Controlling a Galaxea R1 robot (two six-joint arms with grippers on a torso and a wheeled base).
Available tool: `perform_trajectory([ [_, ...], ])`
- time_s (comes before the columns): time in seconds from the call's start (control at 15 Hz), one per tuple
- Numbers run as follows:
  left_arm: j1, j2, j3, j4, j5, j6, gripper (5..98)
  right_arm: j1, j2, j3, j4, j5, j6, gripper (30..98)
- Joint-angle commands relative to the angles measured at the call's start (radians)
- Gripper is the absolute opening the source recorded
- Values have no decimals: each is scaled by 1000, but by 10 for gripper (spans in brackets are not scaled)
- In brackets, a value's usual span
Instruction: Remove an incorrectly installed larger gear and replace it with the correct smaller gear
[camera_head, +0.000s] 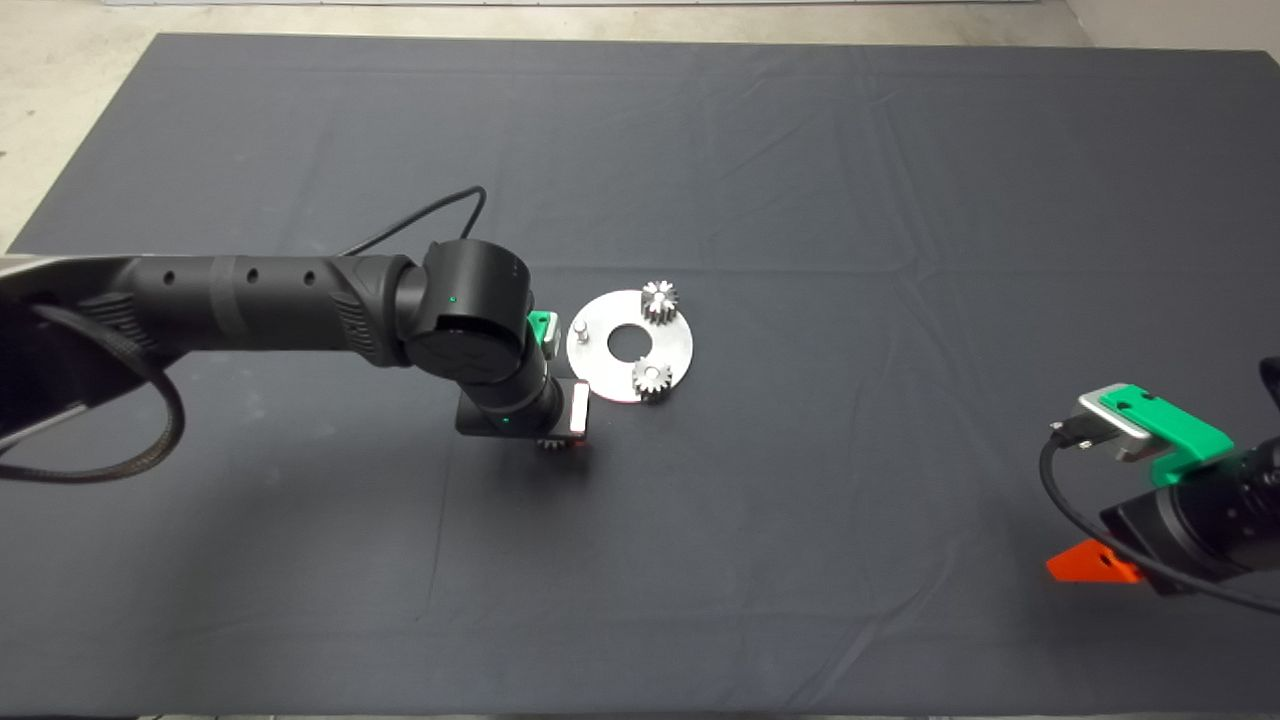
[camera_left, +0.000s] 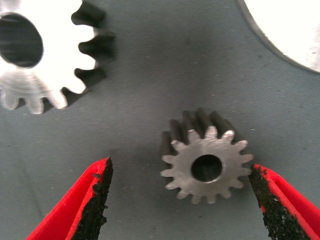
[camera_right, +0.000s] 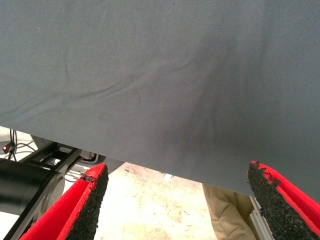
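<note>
Gears lie loose on the dark mat (camera_head: 800, 500) beneath the left hand (camera_left: 182, 200), just beside the round metal plate (camera_head: 675, 350). The left hand's fingers (camera_left: 95, 200) are spread wide, straddling one gear with a dull grey face (camera_left: 205, 160); neither pad touches it. A bright-faced gear (camera_left: 42, 55) lies near it, apart. The bright-faced one is larger. Two further gears (camera_head: 659, 300) sit on pins on the plate; a third pin (camera_head: 579, 330) stands bare. The right hand (camera_right: 180, 200), fingers spread, is parked at the surface's lower right edge.
</note>
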Motion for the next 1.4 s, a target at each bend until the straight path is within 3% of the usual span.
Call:
perform_trajectory([
  [0.0,-2,21,-36,33,56,18,680,12,14,1,23,-68,-2,739],
  [0.33,-5,57,-69,35,57,21,680,12,14,1,23,-68,-2,739],
  [1.0,-6,40,-66,32,62,21,649,12,14,1,22,-66,-3,739],
  [1.33,-6,37,-59,32,62,21,568,12,11,3,23,-69,-2,739],
])
